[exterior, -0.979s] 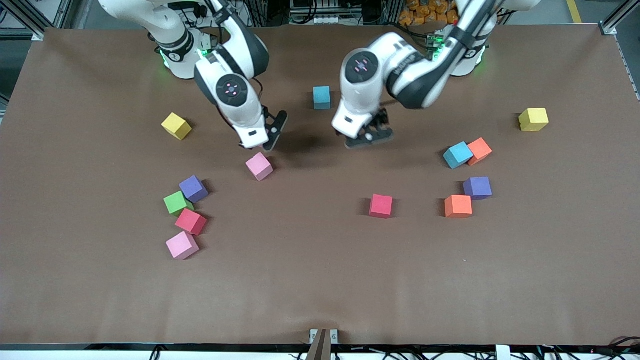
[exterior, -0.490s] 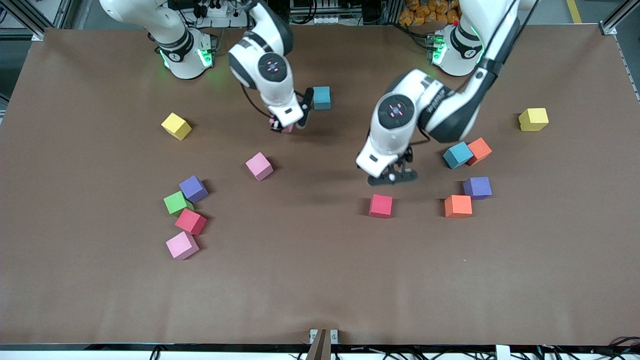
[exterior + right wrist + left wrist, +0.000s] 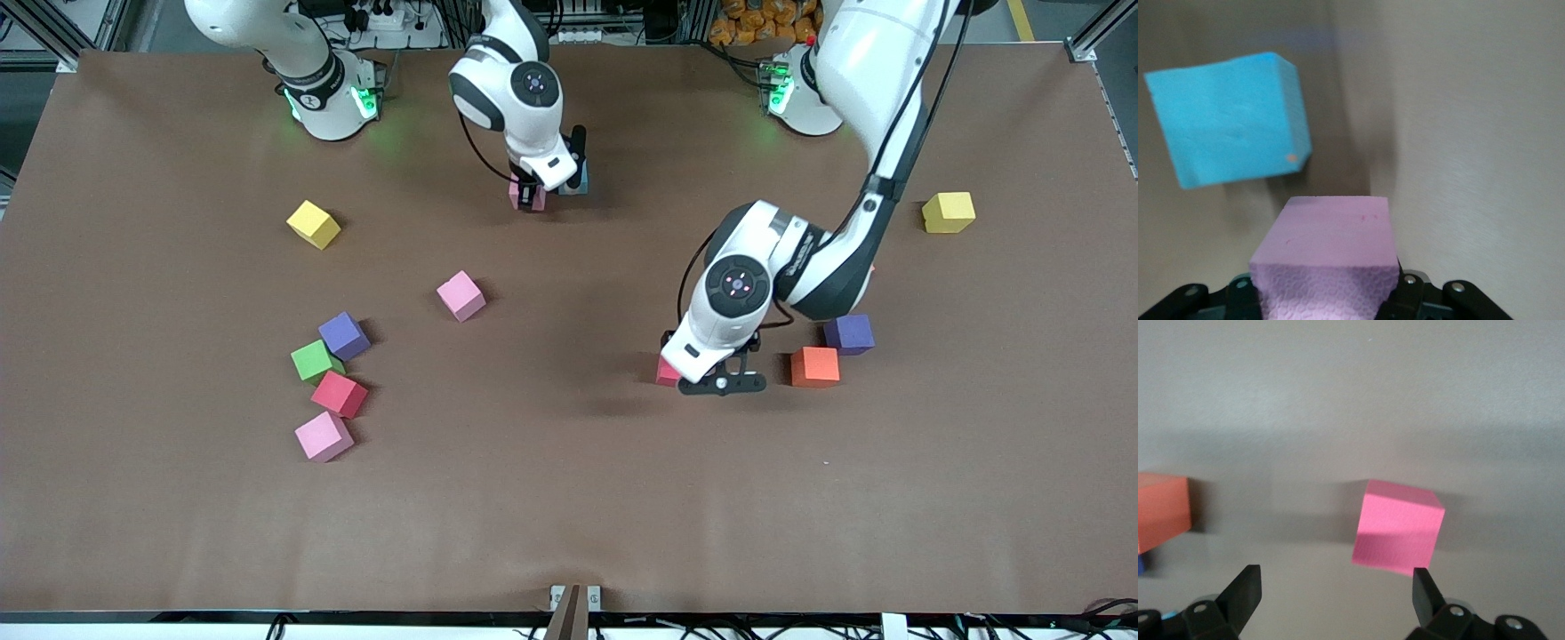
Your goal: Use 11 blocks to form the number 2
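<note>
My right gripper (image 3: 532, 197) is shut on a pink cube (image 3: 1328, 253), held low right beside a light blue cube (image 3: 581, 184), which also shows in the right wrist view (image 3: 1228, 117). My left gripper (image 3: 716, 382) is open just above a crimson red cube (image 3: 665, 372). In the left wrist view the cube (image 3: 1398, 527) lies ahead of the open gripper (image 3: 1336, 587), close to one finger (image 3: 1426, 587). No digit 2 is in view; the cubes lie scattered.
Toward the right arm's end lie a pink cube (image 3: 460, 295), purple (image 3: 344, 335), green (image 3: 313, 360), crimson (image 3: 339, 394), pink (image 3: 324, 436) and yellow (image 3: 313, 223) cubes. Toward the left arm's end lie orange (image 3: 815, 366), purple (image 3: 848, 332) and yellow (image 3: 949, 212) cubes.
My right gripper has carried the pink cube up to the light blue cube. My left gripper has moved toward the front camera and down over the crimson cube, and its arm now hides a blue and an orange cube.
</note>
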Robot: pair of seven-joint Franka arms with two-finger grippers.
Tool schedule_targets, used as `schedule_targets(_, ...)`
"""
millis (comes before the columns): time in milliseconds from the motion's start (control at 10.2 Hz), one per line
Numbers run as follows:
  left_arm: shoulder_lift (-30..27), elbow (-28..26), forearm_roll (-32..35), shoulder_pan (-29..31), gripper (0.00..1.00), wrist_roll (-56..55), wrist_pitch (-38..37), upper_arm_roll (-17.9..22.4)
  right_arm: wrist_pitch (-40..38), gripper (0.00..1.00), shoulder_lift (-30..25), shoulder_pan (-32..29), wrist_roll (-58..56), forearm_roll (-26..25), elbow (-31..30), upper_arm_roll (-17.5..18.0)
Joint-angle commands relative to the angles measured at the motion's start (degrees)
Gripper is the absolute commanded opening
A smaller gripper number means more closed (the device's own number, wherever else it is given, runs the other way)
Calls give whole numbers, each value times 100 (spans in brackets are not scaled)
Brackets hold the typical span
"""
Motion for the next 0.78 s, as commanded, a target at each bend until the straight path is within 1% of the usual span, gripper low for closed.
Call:
schedule_targets(0,143,254,-41,-160,100,707,139,103,217,5,96,272,232,84,-77,-89)
schedule_targets(98,152,245,-233,-160,100,1173,358,103,217,5,96,299,328,84,-77,-89)
schedule_targets(196,187,228,-505,-160,100,1413,569,111,225,5,105,403,434,84,-77,-89)
schedule_targets(490,354,184,-490,-169,100,2221,738,181,392,5,201,545,567,84,-85,-89)
schedule_targets(685,450,175,-481,-169,100,2259,808,217,541,5,272,676,567,76,-111,-97)
